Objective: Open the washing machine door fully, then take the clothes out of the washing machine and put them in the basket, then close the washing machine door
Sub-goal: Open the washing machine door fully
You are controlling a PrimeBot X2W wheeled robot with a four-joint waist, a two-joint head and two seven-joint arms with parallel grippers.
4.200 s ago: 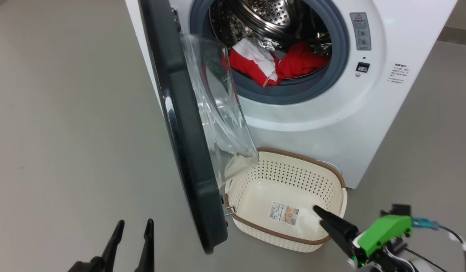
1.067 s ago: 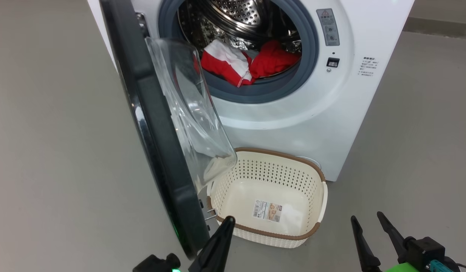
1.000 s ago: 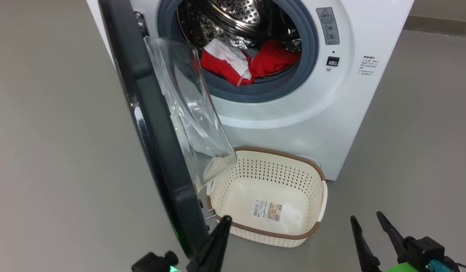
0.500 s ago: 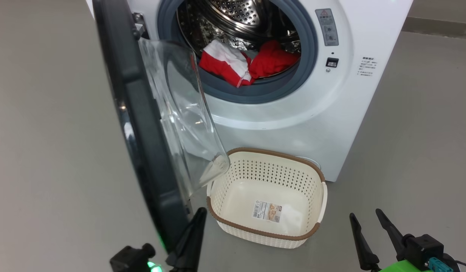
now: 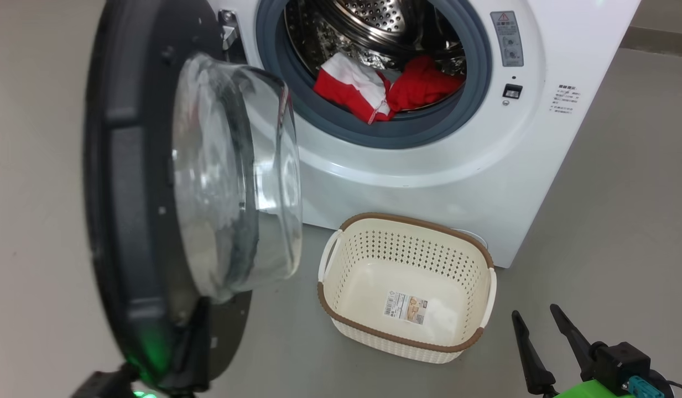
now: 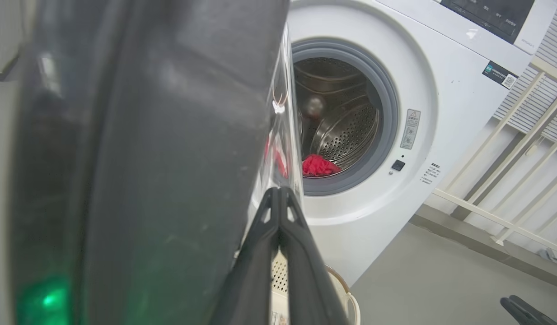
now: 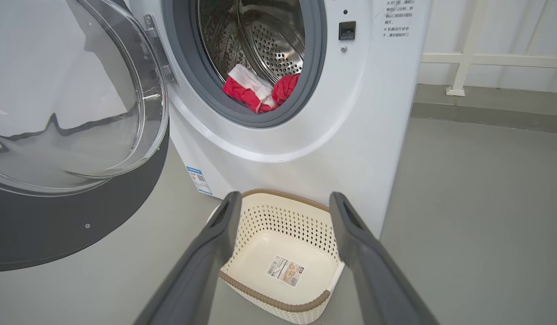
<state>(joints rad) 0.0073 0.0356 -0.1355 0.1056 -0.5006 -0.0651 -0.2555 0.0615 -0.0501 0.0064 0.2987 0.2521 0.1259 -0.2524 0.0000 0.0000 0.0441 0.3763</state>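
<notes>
Your left gripper [image 6: 278,195], jaws pressed together on nothing, sits close beside the edge of the washing machine door [image 5: 125,193], which stands wide open to the left of the washing machine [image 5: 429,182]. Your right gripper [image 5: 534,311], jaws spread, hangs before the machine's right front. The basket [image 5: 407,338] stands against the machine's front. The clothes [image 5: 385,91] lie in its drum [image 5: 396,22].

Grey floor [image 5: 623,221]: washing machine [image 5: 429,182], basket [image 5: 412,250] before it.
</notes>
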